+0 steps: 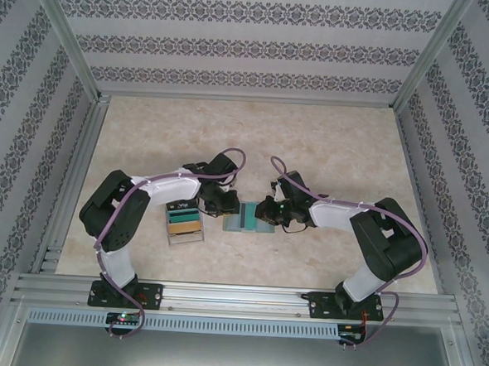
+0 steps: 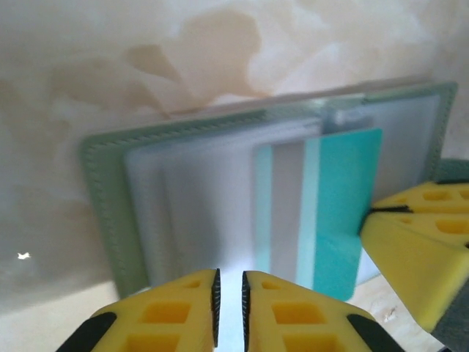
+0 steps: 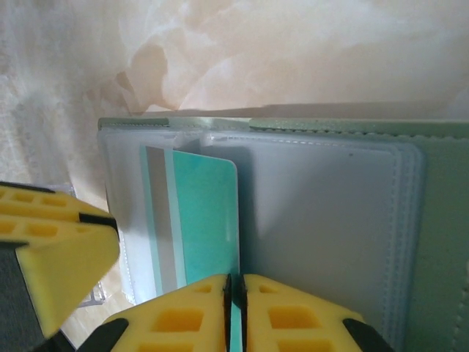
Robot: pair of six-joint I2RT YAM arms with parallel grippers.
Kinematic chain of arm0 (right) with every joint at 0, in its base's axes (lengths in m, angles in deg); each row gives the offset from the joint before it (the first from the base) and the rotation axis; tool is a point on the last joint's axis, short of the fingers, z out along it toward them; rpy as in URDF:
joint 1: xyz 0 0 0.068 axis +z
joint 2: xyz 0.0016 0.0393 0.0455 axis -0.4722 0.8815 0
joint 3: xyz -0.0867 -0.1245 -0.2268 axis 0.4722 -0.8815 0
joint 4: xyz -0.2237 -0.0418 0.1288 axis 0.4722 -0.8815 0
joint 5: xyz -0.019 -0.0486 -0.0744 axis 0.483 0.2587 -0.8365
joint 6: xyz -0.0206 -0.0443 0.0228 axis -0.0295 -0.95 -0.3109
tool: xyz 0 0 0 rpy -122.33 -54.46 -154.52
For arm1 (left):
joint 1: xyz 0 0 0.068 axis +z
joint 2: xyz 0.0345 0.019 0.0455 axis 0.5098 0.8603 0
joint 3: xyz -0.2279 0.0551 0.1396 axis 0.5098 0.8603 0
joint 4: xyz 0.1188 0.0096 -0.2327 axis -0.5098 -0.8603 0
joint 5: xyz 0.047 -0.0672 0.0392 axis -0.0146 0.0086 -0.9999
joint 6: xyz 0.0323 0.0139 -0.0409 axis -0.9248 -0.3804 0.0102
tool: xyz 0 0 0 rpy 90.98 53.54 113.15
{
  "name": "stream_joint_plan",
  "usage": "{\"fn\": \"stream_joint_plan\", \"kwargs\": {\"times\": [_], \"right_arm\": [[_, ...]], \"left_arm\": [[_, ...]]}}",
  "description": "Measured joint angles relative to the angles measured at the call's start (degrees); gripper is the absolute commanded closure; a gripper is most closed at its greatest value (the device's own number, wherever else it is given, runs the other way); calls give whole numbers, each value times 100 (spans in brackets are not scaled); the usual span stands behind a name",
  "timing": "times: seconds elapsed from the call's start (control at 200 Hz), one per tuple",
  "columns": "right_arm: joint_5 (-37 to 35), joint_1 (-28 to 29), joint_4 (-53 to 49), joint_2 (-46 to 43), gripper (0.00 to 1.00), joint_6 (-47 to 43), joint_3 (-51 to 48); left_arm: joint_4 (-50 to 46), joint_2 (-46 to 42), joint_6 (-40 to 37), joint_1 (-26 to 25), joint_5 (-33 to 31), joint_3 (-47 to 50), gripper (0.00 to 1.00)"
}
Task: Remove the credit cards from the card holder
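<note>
The left claw (image 2: 229,312), its jaws a narrow slit apart, sits at the edge of the open card holder (image 2: 102,205); whether it grips I cannot tell. The right claw (image 3: 234,312) is slightly open over a teal card (image 3: 201,220) that sticks out of a sleeve. The card holder lies on the desk (image 1: 314,137) between them.

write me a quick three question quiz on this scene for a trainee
1. True or false: the card holder lies open.
2. The card showing in the card holder is: A red, B teal with a grey stripe, C black.
3. Fill in: in the top view, the tray of cards lies to the ___ of the card holder.
Key: 1 true; 2 B; 3 left.
</note>
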Motion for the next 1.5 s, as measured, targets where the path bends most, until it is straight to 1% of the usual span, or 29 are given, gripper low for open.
{"fn": "stream_joint_plan", "kwargs": {"times": [0.075,0.215,0.39,0.525,0.729,1.064,1.264,1.374,1.499], "right_arm": [[11,0,24,0,81,0,0],[31,2,61,44,81,2,0],[76,7,146,155,80,24,0],[136,7,229,195,77,55,0],[138,15,258,203,77,59,0],[138,15,254,203,76,50,2],[111,26,173,195,73,35,50],[74,28,111,170,69,-2,70],[-33,101,-31,160,69,-87,149]], "left_arm": [[7,11,2,-133,26,-35,88],[26,195,4,-245,98,-83,89],[46,280,4,-238,166,-94,90],[46,278,7,-238,177,-94,90],[42,271,4,-238,173,-96,89],[-17,66,0,-201,-59,-96,89],[-79,101,0,-195,-153,-94,90],[-131,212,-2,-195,-155,-98,90],[-133,225,-2,-195,-140,-114,90]]}}
